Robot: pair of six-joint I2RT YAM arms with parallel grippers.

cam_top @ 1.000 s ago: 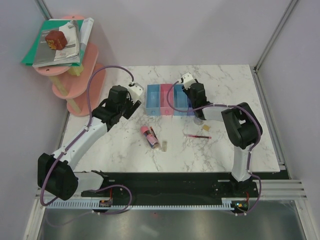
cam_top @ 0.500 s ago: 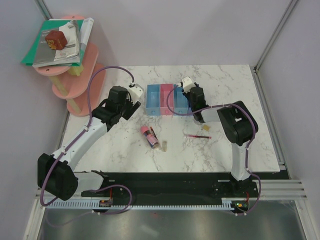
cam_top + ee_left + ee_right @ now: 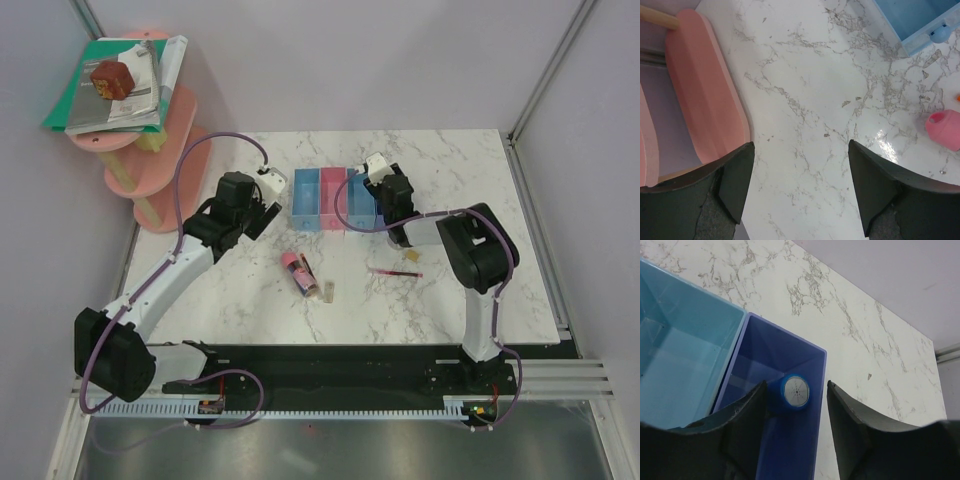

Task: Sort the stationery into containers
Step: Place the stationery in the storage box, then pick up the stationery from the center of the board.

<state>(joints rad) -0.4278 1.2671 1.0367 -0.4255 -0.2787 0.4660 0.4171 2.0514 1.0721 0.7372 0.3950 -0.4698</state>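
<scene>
Cylinder (image 3: 790, 393), blue-capped with a pale dotted end, over the dark blue tray (image 3: 790, 352), between parted fingers of the right gripper (image 3: 796, 385); left gripper (image 3: 800, 145) gapes.

Overhead view, close wrist views (all share trays (image 3: 335, 198))

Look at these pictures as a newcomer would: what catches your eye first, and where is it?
The row of coloured trays at the middle of the marble table stands out, with the right gripper poised over the dark blue tray, a blue-capped cylinder between its jaws. At the far left, a pink tiered shelf carries stacked books.
</scene>
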